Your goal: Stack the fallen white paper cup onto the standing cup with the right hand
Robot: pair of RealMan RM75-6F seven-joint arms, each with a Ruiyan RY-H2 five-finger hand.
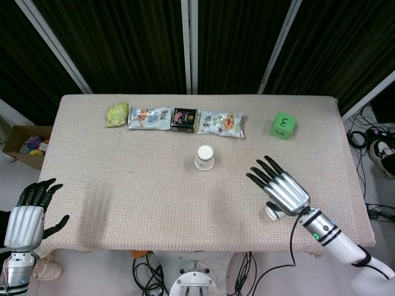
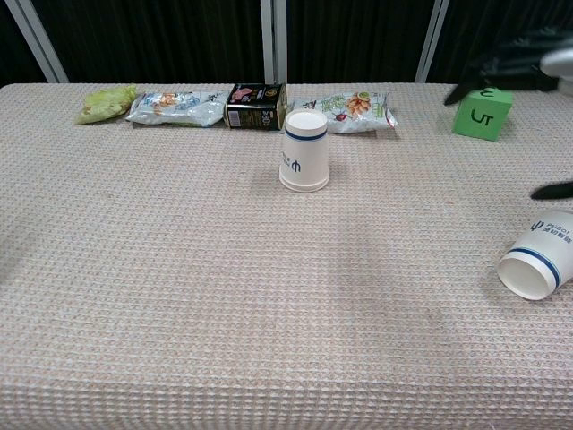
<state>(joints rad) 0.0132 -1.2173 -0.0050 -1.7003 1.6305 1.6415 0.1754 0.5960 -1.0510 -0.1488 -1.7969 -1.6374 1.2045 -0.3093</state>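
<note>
A white paper cup with a blue ring [image 1: 204, 156] [image 2: 304, 150] stands mid-table. The fallen white cup [image 2: 537, 260] lies on its side near the table's front right, mouth toward the front. In the head view only a bit of the fallen cup [image 1: 271, 213] shows under my right hand [image 1: 281, 188], which hovers over it with fingers spread and nothing in them. In the chest view the right hand [image 2: 524, 63] is a dark blur at the top right edge. My left hand [image 1: 24, 213] hangs open off the table's front left corner.
Along the far edge lie a green bag [image 1: 116, 114], a snack packet [image 1: 149, 118], a dark box [image 1: 184, 118] and another snack packet [image 1: 221, 123]. A green cube [image 1: 282, 125] [image 2: 483, 109] sits at the far right. The table's front edge [image 1: 197, 250] runs close to the fallen cup.
</note>
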